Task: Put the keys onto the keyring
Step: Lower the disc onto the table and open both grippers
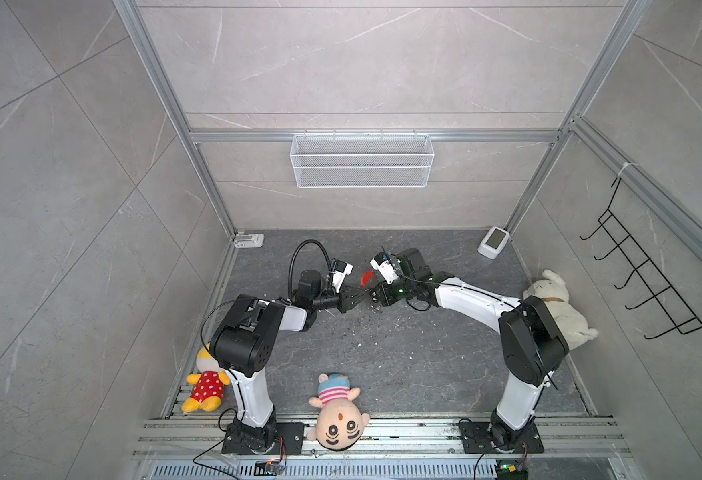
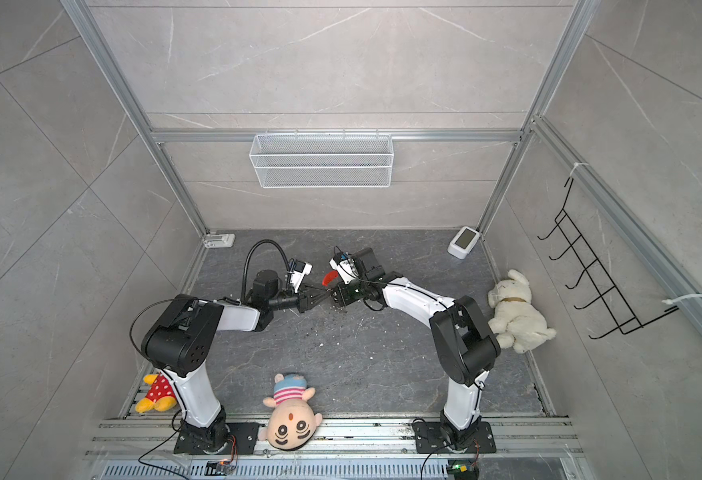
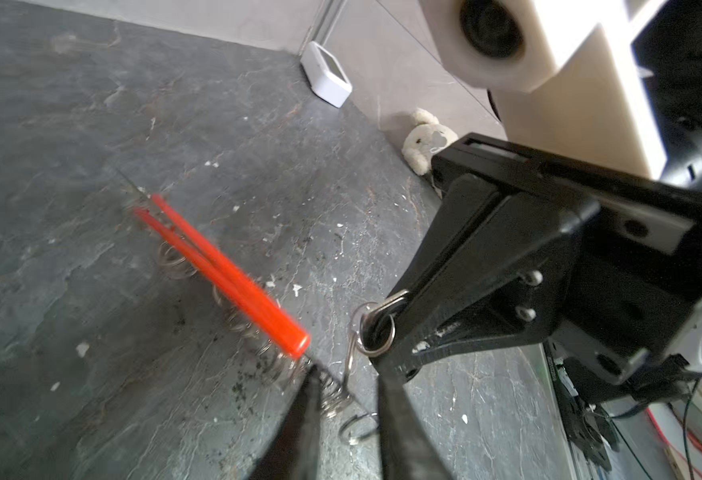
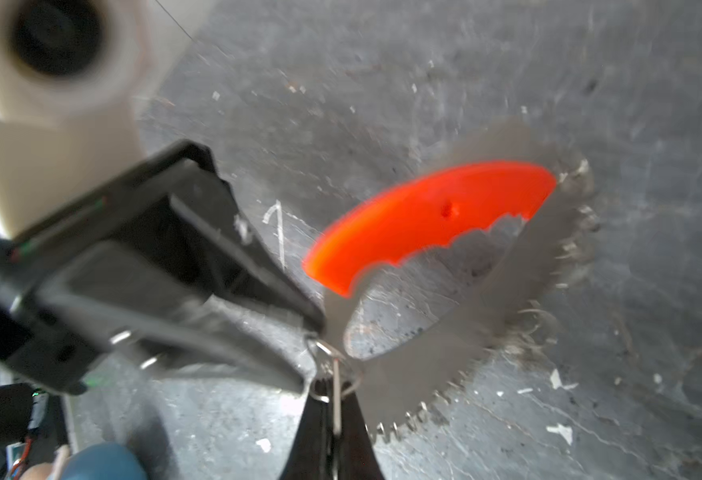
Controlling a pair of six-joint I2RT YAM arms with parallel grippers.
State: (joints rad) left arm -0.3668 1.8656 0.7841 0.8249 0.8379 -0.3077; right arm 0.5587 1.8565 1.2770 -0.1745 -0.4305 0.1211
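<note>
The keyring's red plastic segment (image 1: 367,277) (image 2: 330,277) hangs above the dark floor between the two grippers. It is blurred in the wrist views (image 3: 233,274) (image 4: 428,224), with small silver rings along its metal loop. My left gripper (image 1: 359,296) (image 2: 322,296) (image 3: 347,374) is open, and the loop's wire and a few small rings lie between its fingers. My right gripper (image 1: 370,296) (image 2: 333,297) (image 4: 334,390) is shut on the keys (image 3: 376,328) (image 4: 336,399): a thin metal blade with a split ring at the jaw tips. A thin link runs from that ring to the loop.
A striped-hat doll (image 1: 337,411) lies at the front edge. A red-dressed plush (image 1: 206,384) sits by the left arm's base and a white plush dog (image 1: 557,307) behind the right arm. A white device (image 1: 494,242) stands at the back right, with a wire basket (image 1: 362,160) and a black hook rack (image 1: 648,270) on the walls.
</note>
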